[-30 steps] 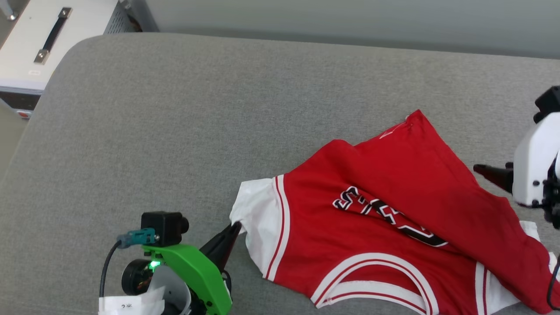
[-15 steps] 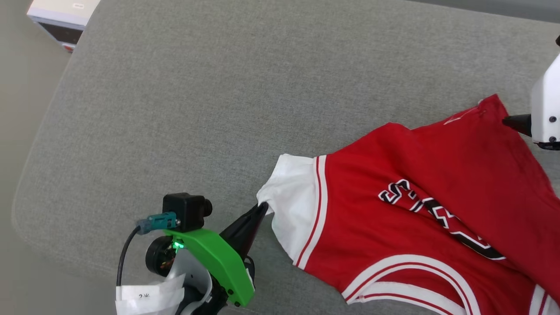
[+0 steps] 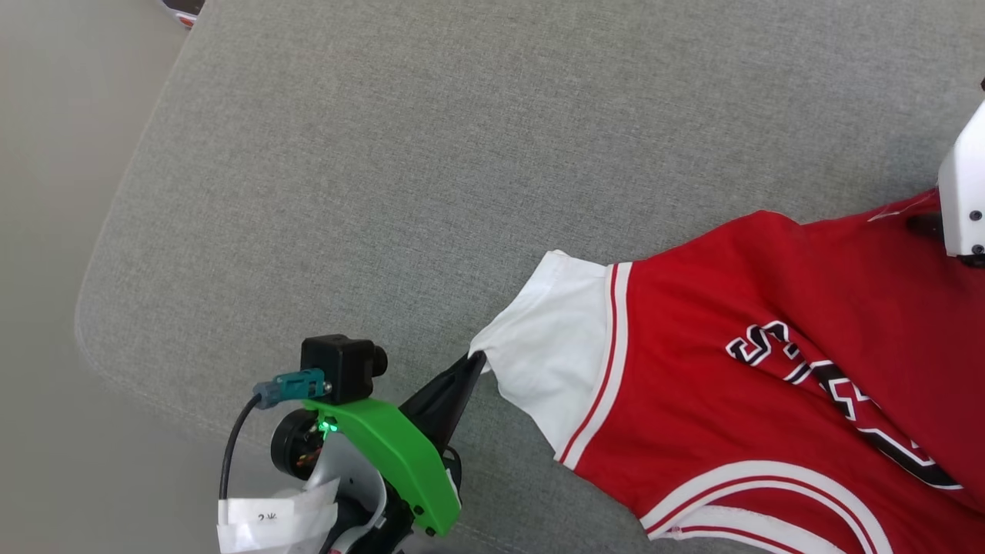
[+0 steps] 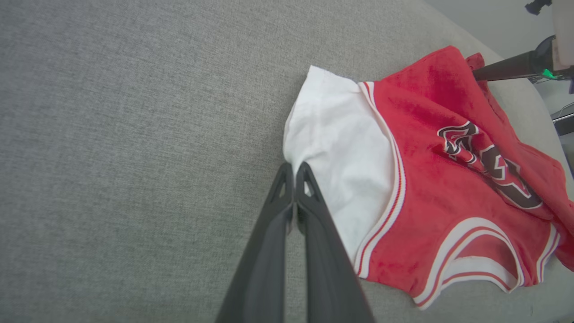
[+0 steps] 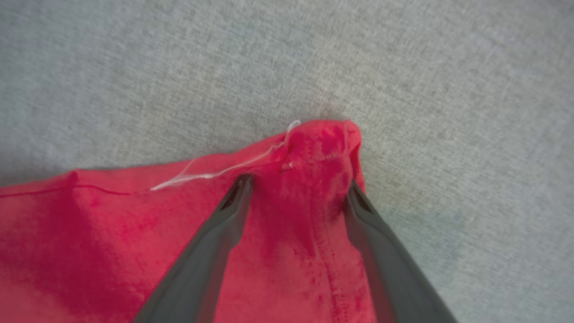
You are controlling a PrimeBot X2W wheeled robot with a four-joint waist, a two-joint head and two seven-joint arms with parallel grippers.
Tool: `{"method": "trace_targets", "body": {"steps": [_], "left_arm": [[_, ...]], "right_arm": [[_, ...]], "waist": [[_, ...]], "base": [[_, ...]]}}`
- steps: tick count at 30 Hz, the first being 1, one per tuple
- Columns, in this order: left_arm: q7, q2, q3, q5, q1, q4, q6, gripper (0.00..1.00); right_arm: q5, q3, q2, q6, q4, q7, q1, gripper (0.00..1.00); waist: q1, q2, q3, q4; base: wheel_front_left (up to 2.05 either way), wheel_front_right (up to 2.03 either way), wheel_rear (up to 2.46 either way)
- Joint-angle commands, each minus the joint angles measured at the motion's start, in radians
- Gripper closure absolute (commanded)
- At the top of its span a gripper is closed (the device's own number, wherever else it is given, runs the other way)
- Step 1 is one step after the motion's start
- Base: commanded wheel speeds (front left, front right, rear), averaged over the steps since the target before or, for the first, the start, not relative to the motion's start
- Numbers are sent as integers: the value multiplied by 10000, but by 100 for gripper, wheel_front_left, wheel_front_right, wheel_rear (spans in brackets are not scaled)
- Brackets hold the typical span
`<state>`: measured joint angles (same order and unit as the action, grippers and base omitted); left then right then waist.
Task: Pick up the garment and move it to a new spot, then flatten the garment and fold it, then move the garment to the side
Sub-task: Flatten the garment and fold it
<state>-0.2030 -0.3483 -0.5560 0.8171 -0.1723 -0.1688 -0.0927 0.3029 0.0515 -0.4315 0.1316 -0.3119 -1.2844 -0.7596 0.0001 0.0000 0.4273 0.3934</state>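
The garment [image 3: 731, 308], a red jersey with black-and-white lettering, lies rumpled on a grey cushion [image 3: 385, 192]. Its white sleeve [image 3: 554, 362] points left. My left gripper [image 3: 473, 360] is shut on the sleeve's outer corner; in the left wrist view the closed fingertips [image 4: 293, 168] pinch the white edge. At the far right, my right gripper [image 3: 919, 223] sits over the garment's far red corner. In the right wrist view its open fingers straddle that bunched hem corner [image 5: 323, 148], one finger on each side, with the right gripper [image 5: 298, 183] pressing onto the cloth. A loose white thread trails there.
The cushion's rounded left edge [image 3: 100, 308] drops to a pale floor [image 3: 46, 231]. A corner of a white box [image 3: 181, 6] shows at the top left. Bare grey cushion stretches behind and left of the garment.
The head camera has swung left, shifting the whole picture. My right gripper, earlier apart from the garment, now stands open over its far red corner. The left gripper still holds the sleeve corner.
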Motion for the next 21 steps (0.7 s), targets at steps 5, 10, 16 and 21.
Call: {"method": "trace_targets", "body": {"steps": [5,10,16,21], "left_arm": [[105,70,-40,-50,-202,92,53,100],[116,66,-25,-38,-220,140,22,100],[123,-214,79,-249,-142,266,-215,100],[83,-441,178,-387,-47,204,-439,100]], "right_arm": [[336,458,-40,-9,-392,-54,573,73],[498,604,-78,-9,-388,91,648,100],[850,477,106,-9,-422,1216,573,100],[1197,506,29,-9,-282,2329,643,100]], "waist": [[-1,0,42,126],[-1,0,-67,92],[-1,0,-733,-275],[-1,0,-1442,-732]], "base": [[0,0,0],[0,0,0],[0,0,0],[0,0,0]]}}
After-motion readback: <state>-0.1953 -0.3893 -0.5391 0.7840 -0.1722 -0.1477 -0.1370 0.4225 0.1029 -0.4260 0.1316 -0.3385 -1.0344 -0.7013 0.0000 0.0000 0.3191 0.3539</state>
